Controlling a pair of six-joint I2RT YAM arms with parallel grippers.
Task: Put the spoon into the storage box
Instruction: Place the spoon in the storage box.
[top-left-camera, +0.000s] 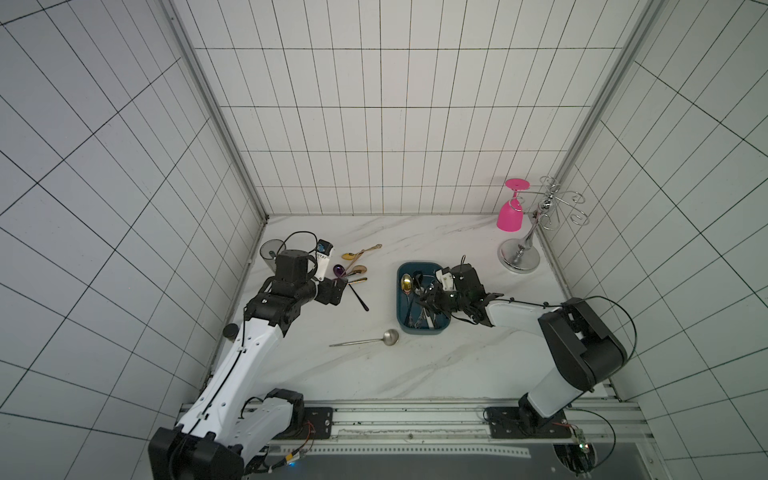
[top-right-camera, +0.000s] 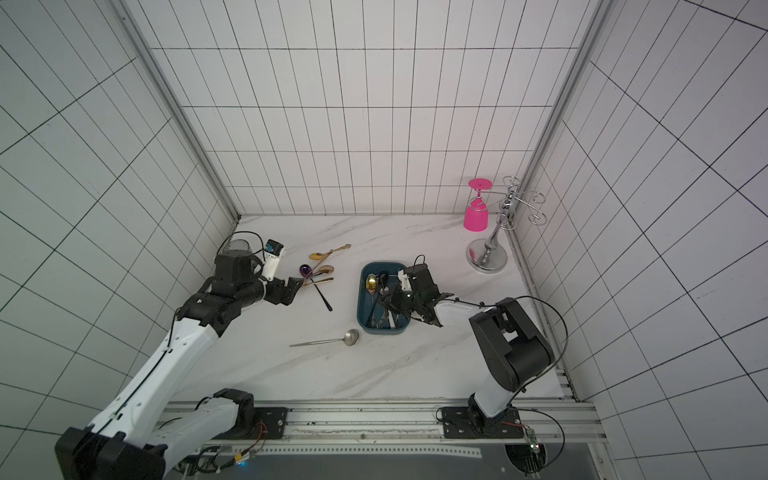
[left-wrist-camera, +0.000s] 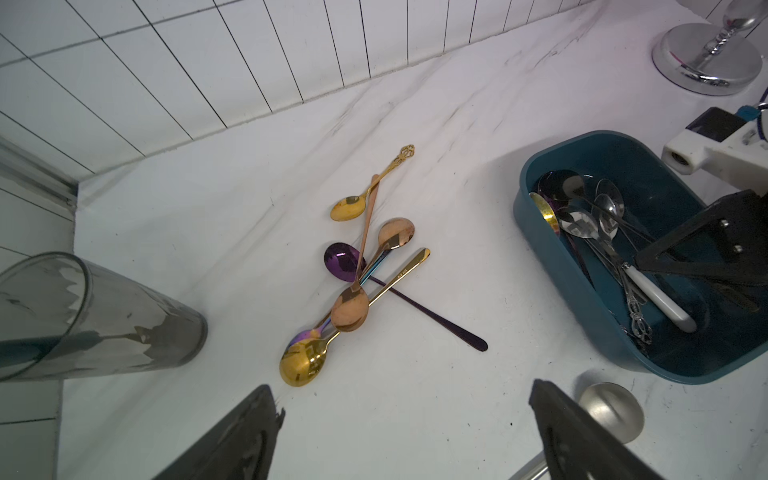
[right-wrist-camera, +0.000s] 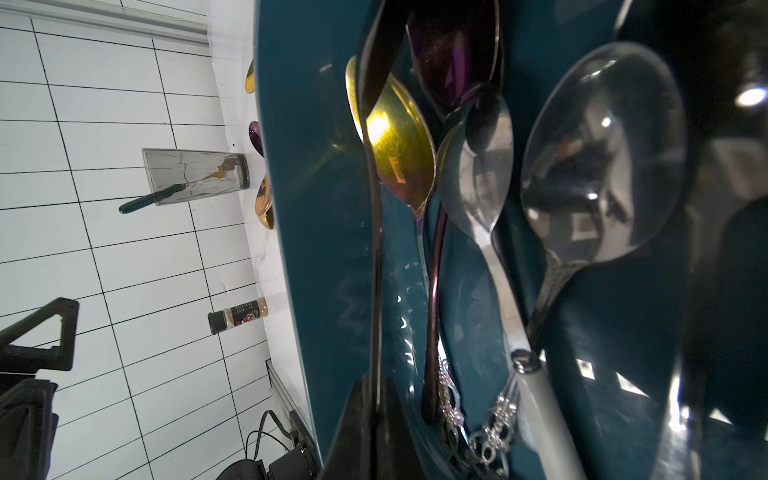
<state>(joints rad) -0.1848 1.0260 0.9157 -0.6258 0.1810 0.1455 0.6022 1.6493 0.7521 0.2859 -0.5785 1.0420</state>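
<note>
The dark teal storage box (top-left-camera: 419, 265) (top-right-camera: 384, 264) (left-wrist-camera: 552, 307) sits right of the table's centre with several spoons lying in it. My right gripper (top-left-camera: 428, 298) (right-wrist-camera: 376, 390) reaches into the box and is shut on the thin handle of a dark spoon (right-wrist-camera: 376, 249) that stands along the box's inner wall (right-wrist-camera: 303, 166). A pile of gold, copper and purple spoons (top-left-camera: 353, 270) (left-wrist-camera: 361, 266) lies on the table to the left. My left gripper (top-left-camera: 337, 289) (left-wrist-camera: 409, 415) hovers open just beside that pile, with nothing between its fingers. A silver spoon (top-left-camera: 390, 337) (left-wrist-camera: 611, 411) lies in front of the box.
A smoky transparent cup (top-left-camera: 270, 249) (left-wrist-camera: 83, 316) stands at the far left by the wall. A chrome rack (top-left-camera: 519, 255) holding a pink glass (top-left-camera: 510, 216) fills the back right corner. A small spice bottle (top-left-camera: 230, 331) stands by the left wall.
</note>
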